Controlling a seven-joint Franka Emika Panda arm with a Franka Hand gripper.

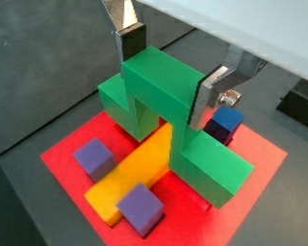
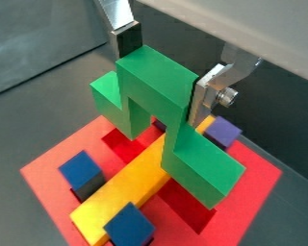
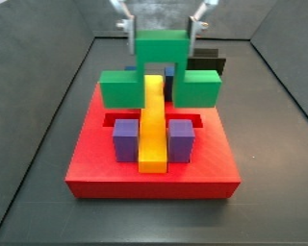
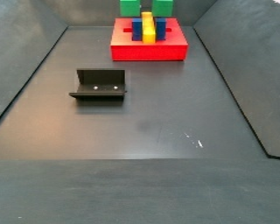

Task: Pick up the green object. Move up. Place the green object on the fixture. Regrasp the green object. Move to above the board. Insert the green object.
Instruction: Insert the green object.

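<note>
The gripper (image 1: 172, 69) was clamped on the raised centre of the green object (image 1: 169, 115), one silver finger against each side in both wrist views, and held it above the board (image 3: 153, 173), straddling the yellow bar (image 3: 153, 120). The step in hand appeared to be the insertion: the green object's wings hung over the board's middle, behind the purple blocks (image 3: 124, 139), seemingly not yet seated. In a side view the fixture (image 4: 98, 85) stood bare, well apart from the board. The next move would call for a straight descent, wings aligned with the recesses either side of the bar.
</note>
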